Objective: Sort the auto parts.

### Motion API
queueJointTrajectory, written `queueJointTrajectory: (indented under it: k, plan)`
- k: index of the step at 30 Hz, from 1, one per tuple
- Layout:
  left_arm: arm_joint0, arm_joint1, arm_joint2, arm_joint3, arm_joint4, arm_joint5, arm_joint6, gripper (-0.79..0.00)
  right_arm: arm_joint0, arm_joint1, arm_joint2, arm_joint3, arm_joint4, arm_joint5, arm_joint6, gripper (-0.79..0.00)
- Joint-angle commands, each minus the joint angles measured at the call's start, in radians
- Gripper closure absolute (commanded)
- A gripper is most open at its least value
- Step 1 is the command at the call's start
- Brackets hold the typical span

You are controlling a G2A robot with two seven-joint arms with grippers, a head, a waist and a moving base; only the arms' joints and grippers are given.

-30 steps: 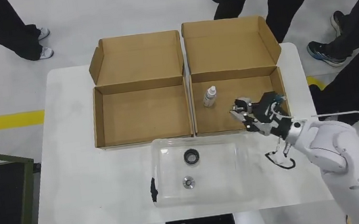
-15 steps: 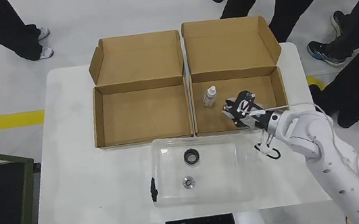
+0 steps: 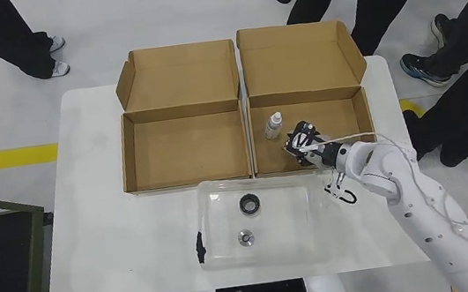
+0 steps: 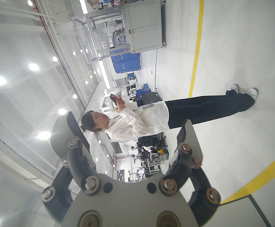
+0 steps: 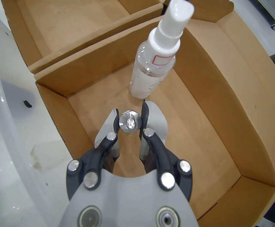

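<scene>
My right gripper (image 5: 129,118) (image 3: 302,146) is shut on a small round silver metal part (image 5: 129,124), held well above the floor of the right cardboard box (image 3: 350,113) near its front left corner. A white spray bottle (image 5: 159,53) (image 3: 273,125) stands upright in that box just beyond the fingertips. The clear plastic tray (image 3: 214,197) in front of the boxes holds a black ring part (image 3: 250,203) and a silver round part (image 3: 247,238). My left gripper (image 4: 129,129) is open and points about level out into the room, nothing between its fingers.
The left cardboard box (image 3: 185,143) stands beside the right one, both lids folded back. A small black piece (image 3: 200,246) lies at the tray's front left edge. People stand around the far side of the white table (image 3: 91,209).
My right gripper has moved left with the silver part, from above the box's right side to a lower place still well above the box floor beside the spray bottle.
</scene>
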Motion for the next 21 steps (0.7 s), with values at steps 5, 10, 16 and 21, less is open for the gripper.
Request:
queueJointTrajectory:
  k: [5, 10, 16, 21]
  plan:
    - [0.0, 0.0, 0.0, 0.0, 0.0, 0.0, 0.0, -0.785, 0.033, -0.008, -0.036, 0.027, -0.016, -0.001, 0.018, -0.209]
    - [0.0, 0.0, 0.0, 0.0, 0.0, 0.0, 0.0, -0.785, 0.041, -0.012, -0.045, 0.028, -0.007, 0.005, 0.012, -0.268]
    - [0.0, 0.0, 0.0, 0.0, 0.0, 0.0, 0.0, -0.785, 0.001, -0.001, 0.01, -0.04, 0.008, 0.008, 0.005, -0.348]
    - [0.0, 0.0, 0.0, 0.0, 0.0, 0.0, 0.0, -0.785, -0.07, 0.012, 0.075, -0.135, 0.022, 0.006, -0.014, -0.366]
